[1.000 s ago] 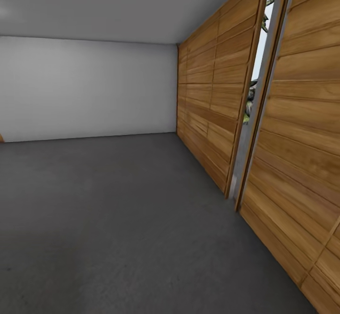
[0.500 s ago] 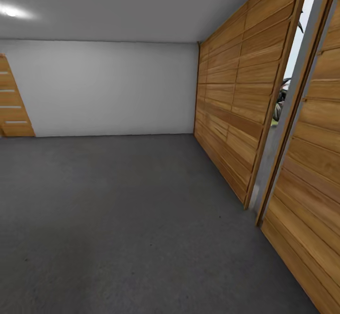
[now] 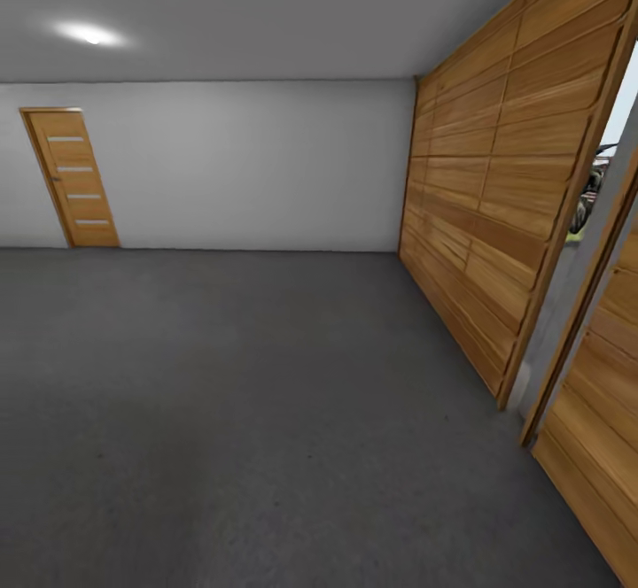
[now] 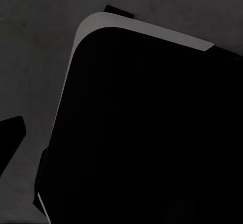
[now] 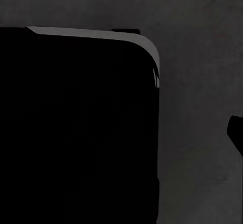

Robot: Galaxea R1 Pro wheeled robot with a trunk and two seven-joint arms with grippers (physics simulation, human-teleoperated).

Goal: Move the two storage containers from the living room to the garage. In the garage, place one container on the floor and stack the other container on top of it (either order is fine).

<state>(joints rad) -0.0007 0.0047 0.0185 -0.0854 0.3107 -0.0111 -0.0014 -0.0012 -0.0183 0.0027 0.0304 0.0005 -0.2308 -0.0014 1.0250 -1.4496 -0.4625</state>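
1. My head cam sits high and looks forward and a bit down across the garage floor (image 3: 221, 411), with the pale back wall (image 3: 248, 167) well off and the wood-plank door (image 3: 496, 216) running close along the right.
2. Left wrist cam points down, close over a black rounded-corner body (image 4: 147, 133).
3. Right wrist cam, same deal.
4. All three share that grey concrete.

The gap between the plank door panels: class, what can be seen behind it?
Through the gap in the wood-plank door, bright daylight and some dark foliage show. The planks hide everything else outside.
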